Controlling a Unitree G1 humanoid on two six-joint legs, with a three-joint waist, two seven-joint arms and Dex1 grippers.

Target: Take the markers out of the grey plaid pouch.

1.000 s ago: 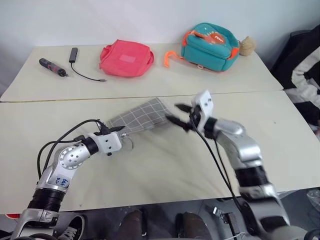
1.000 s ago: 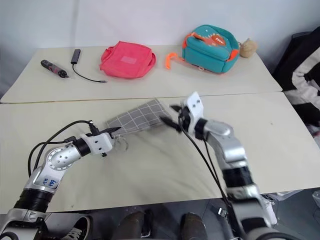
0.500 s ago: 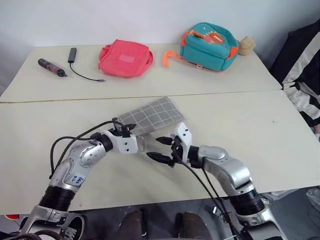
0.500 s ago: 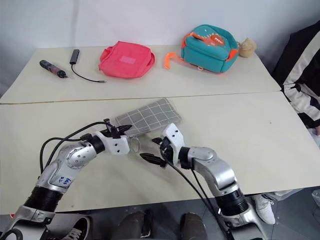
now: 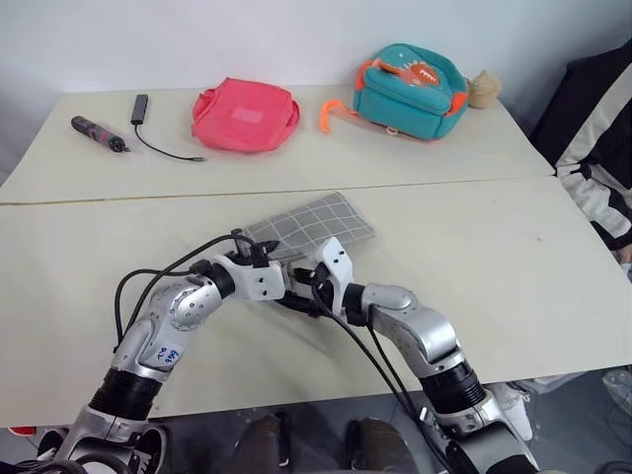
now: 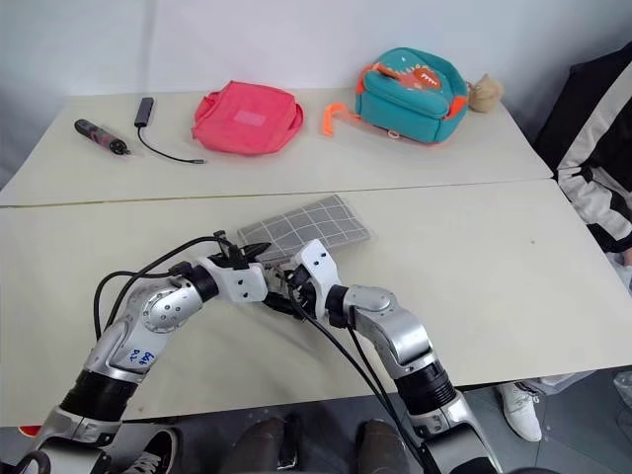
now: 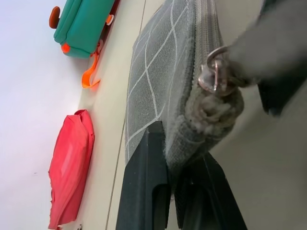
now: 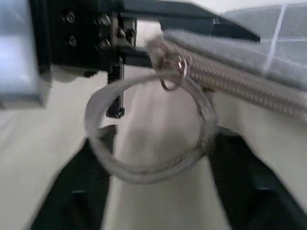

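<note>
Grey plaid pouch [image 5: 314, 222] lying mid-table [image 5: 513, 247], near corner clamped in left hand [image 7: 172, 191]. Right hand [image 8: 153, 187] just beside it, black fingers [image 8: 81, 191] apart, either side of grey cloth loop hanging from zipper.

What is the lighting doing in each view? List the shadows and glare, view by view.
Left eye view: soft, even light; the pink bag and teal backpack throw only faint shadows on the table, no glare. Left wrist view: the zipper clasp on the grey plaid pouch glints. Right wrist view: the cloth loop shows no hard highlight.
</note>
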